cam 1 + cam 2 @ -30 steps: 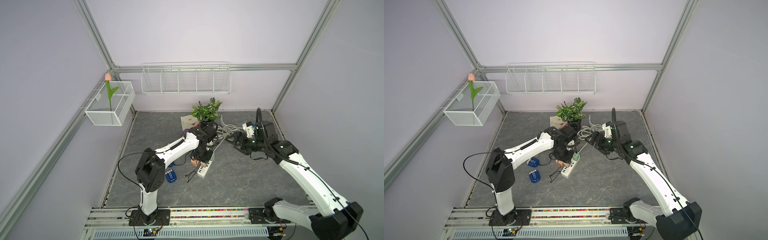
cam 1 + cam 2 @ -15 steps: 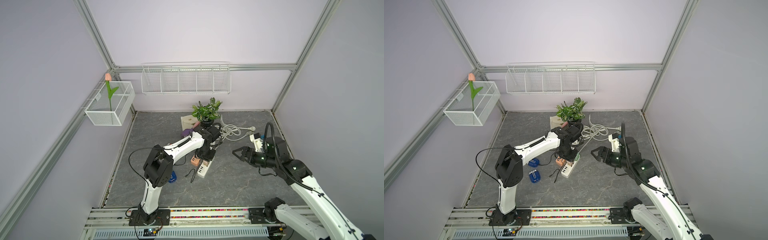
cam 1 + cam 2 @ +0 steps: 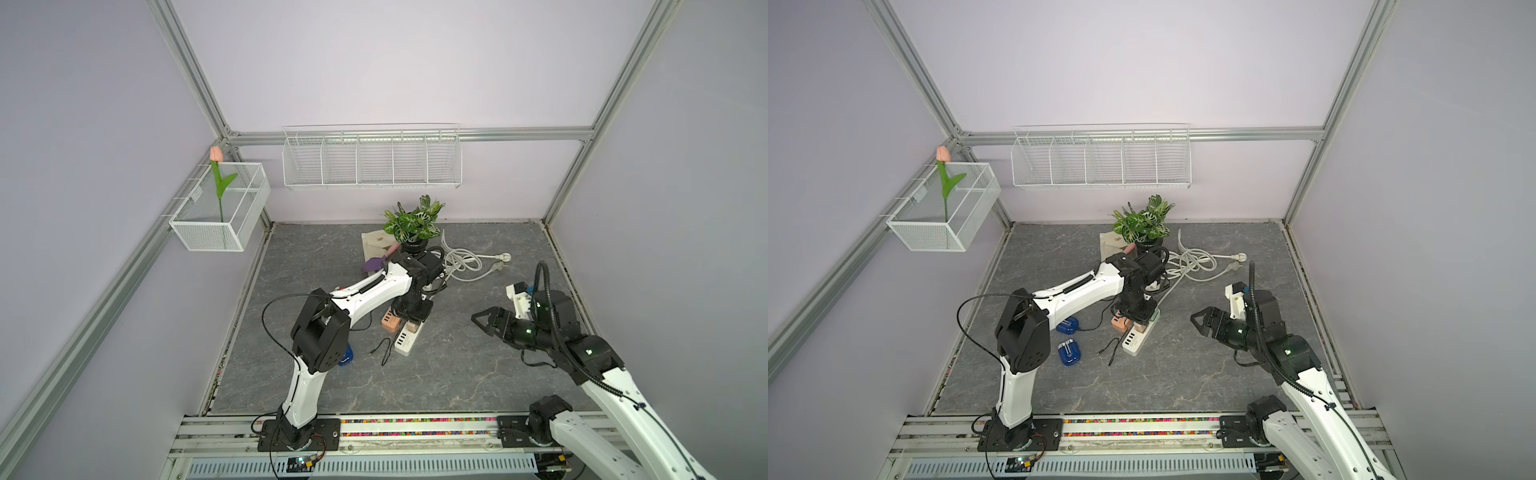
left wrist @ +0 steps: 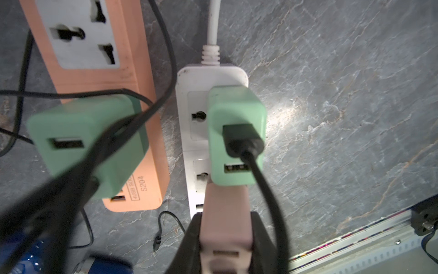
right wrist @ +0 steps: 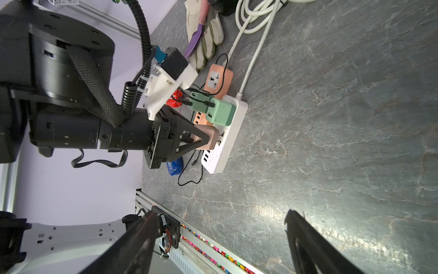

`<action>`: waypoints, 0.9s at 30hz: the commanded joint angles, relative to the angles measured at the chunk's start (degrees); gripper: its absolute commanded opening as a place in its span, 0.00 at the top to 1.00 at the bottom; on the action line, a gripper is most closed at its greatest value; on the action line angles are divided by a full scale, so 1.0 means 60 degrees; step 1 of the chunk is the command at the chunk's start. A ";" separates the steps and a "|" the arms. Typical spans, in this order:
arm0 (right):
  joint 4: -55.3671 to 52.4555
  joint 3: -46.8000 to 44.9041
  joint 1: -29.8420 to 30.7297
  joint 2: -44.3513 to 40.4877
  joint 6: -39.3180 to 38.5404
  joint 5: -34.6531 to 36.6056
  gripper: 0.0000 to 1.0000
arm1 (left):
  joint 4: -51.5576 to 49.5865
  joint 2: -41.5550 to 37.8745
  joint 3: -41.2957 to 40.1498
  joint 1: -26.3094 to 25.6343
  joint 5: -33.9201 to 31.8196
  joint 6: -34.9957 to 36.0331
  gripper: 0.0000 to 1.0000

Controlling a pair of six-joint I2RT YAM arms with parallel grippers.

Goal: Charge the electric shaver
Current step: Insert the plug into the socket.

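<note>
Left gripper (image 4: 225, 237) clamped on pink USB charger (image 4: 225, 206) against white power strip (image 4: 189, 95), green charger (image 4: 237, 132) just beside, right gripper (image 5: 220, 214) spread wide, well apart.

The left gripper (image 3: 1137, 321) pointed down onto a pink adapter (image 3: 1139, 329) on the white strip (image 3: 1133, 344), just beside an orange strip (image 3: 1118, 325). A blue shaver (image 3: 1067, 325) and a second shaver (image 3: 1070, 352) lay near the left arm (image 3: 1084, 291). The right gripper (image 3: 1198, 324) hung well apart, jaws wide.

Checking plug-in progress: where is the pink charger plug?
In the left wrist view, the pink charger plug is clamped in the left gripper at the white power strip, beside the green adapter plugged into it.
</note>
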 commanded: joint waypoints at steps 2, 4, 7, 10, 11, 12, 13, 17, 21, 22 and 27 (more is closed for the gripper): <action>-0.0035 -0.0204 -0.0103 -0.0031 -0.0123 -0.0025 0.13 | -0.0259 0.0302 0.0097 -0.0135 0.0047 -0.0059 1.00; 0.0027 -0.0203 -0.0112 -0.0015 -0.0113 -0.0049 0.13 | -0.0135 0.0321 0.0108 -0.0168 0.0006 -0.0120 1.00; 0.0106 -0.0211 -0.0132 0.0028 -0.0072 -0.0097 0.13 | -0.0047 0.0466 0.0197 -0.0196 -0.0091 -0.0187 1.00; 0.0175 -0.0196 -0.0131 0.0070 -0.0044 -0.0158 0.13 | -0.0033 0.0610 0.0240 -0.0205 -0.0323 -0.0219 1.00; 0.0208 -0.0207 -0.0132 0.0076 -0.0034 -0.0184 0.13 | -0.0051 0.0651 0.0260 -0.0200 -0.0415 -0.0242 1.00; 0.0208 -0.0203 -0.0137 0.0072 -0.0043 -0.0188 0.13 | -0.0077 0.0710 0.0288 -0.0200 -0.0485 -0.0256 1.00; 0.0189 -0.0217 -0.0130 0.0070 -0.0038 -0.0194 0.13 | -0.0116 0.0776 0.0316 -0.0199 -0.0521 -0.0268 1.00; 0.0154 -0.0216 -0.0136 0.0054 -0.0019 -0.0201 0.13 | -0.0397 0.1166 0.0466 -0.0290 -0.0772 -0.0299 1.00; 0.0236 -0.0188 -0.0140 0.0050 0.0045 -0.0194 0.13 | -0.0486 0.1429 0.0440 -0.0354 -0.0956 -0.0389 1.00; 0.0264 -0.0194 -0.0140 0.0043 0.0067 -0.0189 0.13 | -0.0404 0.1437 0.0371 -0.0363 -0.0963 -0.0410 1.00; 0.0329 -0.0204 -0.0134 0.0063 0.0149 -0.0218 0.13 | 0.0049 0.1668 -0.0073 -0.0387 -0.0933 -0.0389 1.00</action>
